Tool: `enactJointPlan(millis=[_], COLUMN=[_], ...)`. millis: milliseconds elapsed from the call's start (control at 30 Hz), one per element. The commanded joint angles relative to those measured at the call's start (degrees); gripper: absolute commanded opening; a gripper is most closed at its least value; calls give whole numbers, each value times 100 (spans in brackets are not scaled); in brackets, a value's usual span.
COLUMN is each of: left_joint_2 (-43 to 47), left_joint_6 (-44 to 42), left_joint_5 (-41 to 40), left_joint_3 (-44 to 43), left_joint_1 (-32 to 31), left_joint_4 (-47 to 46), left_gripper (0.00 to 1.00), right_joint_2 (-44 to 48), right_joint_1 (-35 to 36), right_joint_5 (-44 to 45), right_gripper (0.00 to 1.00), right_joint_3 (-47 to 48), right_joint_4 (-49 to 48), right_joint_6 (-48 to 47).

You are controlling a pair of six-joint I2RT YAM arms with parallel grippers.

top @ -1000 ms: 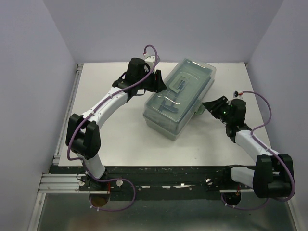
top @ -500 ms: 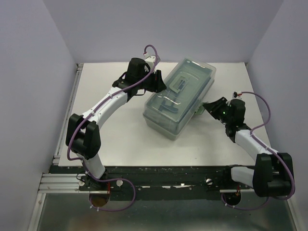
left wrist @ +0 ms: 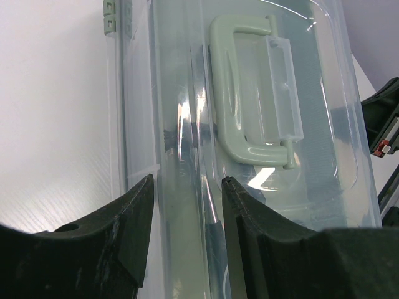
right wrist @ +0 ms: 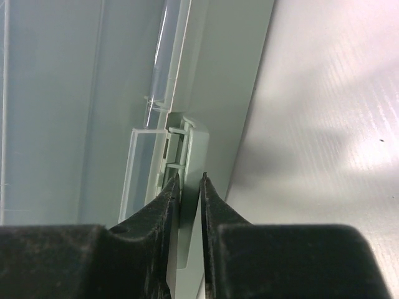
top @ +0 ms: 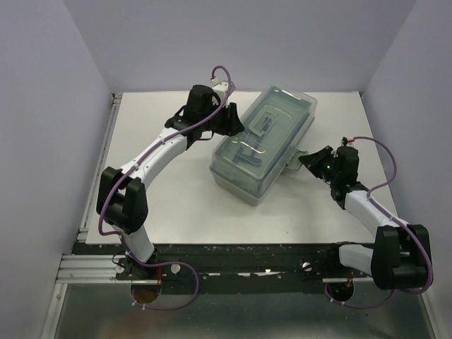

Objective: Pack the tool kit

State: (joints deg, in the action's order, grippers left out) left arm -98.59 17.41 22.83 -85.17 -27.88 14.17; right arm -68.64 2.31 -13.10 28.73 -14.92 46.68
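Over on the left, the left fingers (top: 231,121) are up at the far-left long side of the toolbox (top: 263,145). From the wrist they're half open, one dark finger (left wrist: 134,212) on each side of the ridge along the clear lid (left wrist: 324,81), gripping it. The toolbox sits closed at an angle on the white table (top: 176,201), right of centre. The pale green handle (left wrist: 232,93) lies flat on top of the lid. Dark shapes show through the plastic, too blurred to name. On to the right side: the right fingers (top: 308,157) are in against the near-right long wall. The wrist view shows them almost pressed together, pinching the thin edge of the green latch (right wrist: 194,149), which hangs from the lid's rim.
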Motion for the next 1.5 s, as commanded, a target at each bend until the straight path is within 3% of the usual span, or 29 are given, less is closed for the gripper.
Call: enactJointPlan(millis=[0, 300, 867, 1233, 1467], left_joint_2=[-99, -126, -205, -301, -328], left_joint_6=[-106, -97, -71, -36, -36], left_joint_5=[450, 468, 538, 600, 600], left_joint_3=[167, 167, 158, 176, 158], left_joint_1=[-244, -288, -420, -534, -596], left_joint_4=[929, 929, 912, 894, 894], left_gripper=[43, 42, 41, 41, 40], right_joint_2=[237, 413, 483, 317, 185], right_joint_1=[42, 68, 139, 244, 323], right_joint_5=[176, 238, 361, 326, 256], right_gripper=[19, 11, 11, 16, 25], right_joint_3=[168, 396, 757, 862, 827], right_joint_4=[120, 314, 516, 332, 104], right_joint_6=[-53, -9, 114, 272, 386])
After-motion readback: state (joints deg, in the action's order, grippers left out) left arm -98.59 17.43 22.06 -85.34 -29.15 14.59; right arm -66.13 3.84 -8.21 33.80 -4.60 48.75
